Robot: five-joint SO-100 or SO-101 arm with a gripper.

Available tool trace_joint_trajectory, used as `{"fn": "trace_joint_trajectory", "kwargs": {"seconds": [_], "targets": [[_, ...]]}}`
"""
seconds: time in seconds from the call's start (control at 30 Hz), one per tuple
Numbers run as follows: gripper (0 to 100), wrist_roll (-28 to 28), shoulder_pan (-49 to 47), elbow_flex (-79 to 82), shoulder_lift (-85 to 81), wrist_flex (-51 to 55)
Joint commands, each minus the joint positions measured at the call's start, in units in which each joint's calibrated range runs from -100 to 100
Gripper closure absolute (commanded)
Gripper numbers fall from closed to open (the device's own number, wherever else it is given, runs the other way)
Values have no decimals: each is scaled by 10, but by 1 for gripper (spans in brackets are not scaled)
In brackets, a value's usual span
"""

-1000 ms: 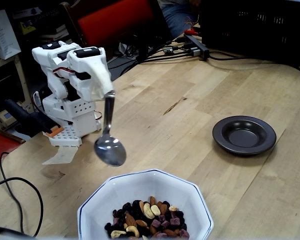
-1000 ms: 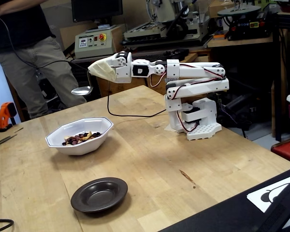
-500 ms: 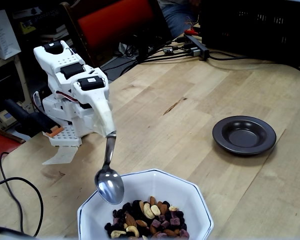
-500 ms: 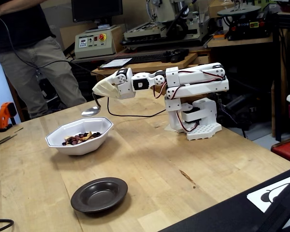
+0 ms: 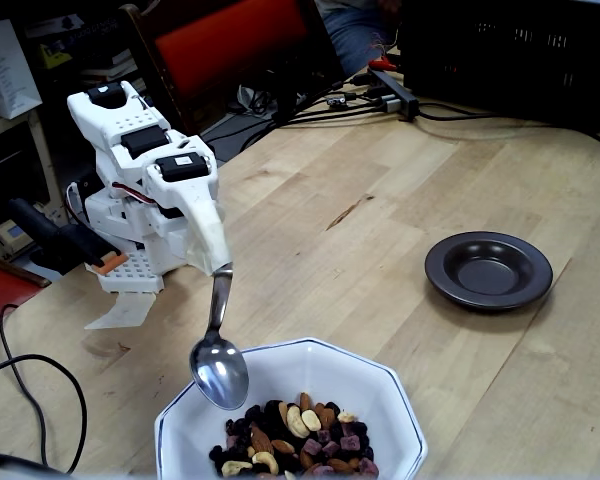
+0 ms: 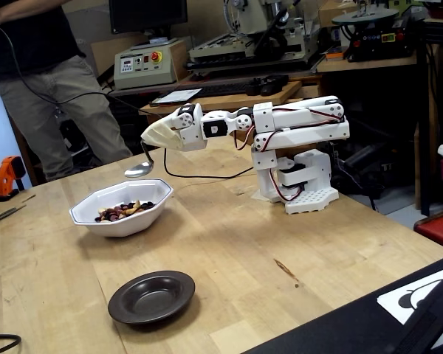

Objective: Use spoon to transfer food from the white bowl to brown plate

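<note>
- Our gripper [image 5: 220, 268], its jaws wrapped in pale covering, is clamped on the spoon [image 5: 218, 362] handle.
- We see the spoon hanging over the bowl [image 6: 118, 220] rim, above the food [image 5: 295, 436].
- The plate [image 5: 488, 270] sits well apart.

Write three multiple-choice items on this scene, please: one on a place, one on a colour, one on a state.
1. Where is the spoon's oval end?
A. just above the white bowl's rim
B. resting in the brown plate
C. lying flat on the table

2. What colour is the line along the white bowl's rim?
A. red
B. dark blue
C. green

3. What is the state of the brown plate?
A. full of nuts
B. upside down
C. empty

Key: 1 A, the spoon hangs from the claw over the rim of the white bowl, clear of the food in both fixed views. 2 B, a thin dark blue line follows the rim. 3 C, the brown plate shows only its bare sunken centre.
</note>
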Motion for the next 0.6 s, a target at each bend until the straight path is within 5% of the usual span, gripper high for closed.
{"fn": "trace_joint_trajectory", "kwargs": {"seconds": [0.0, 0.57], "targets": [[96, 2, 26, -31, -2, -7], [96, 2, 26, -235, 2, 49]]}}
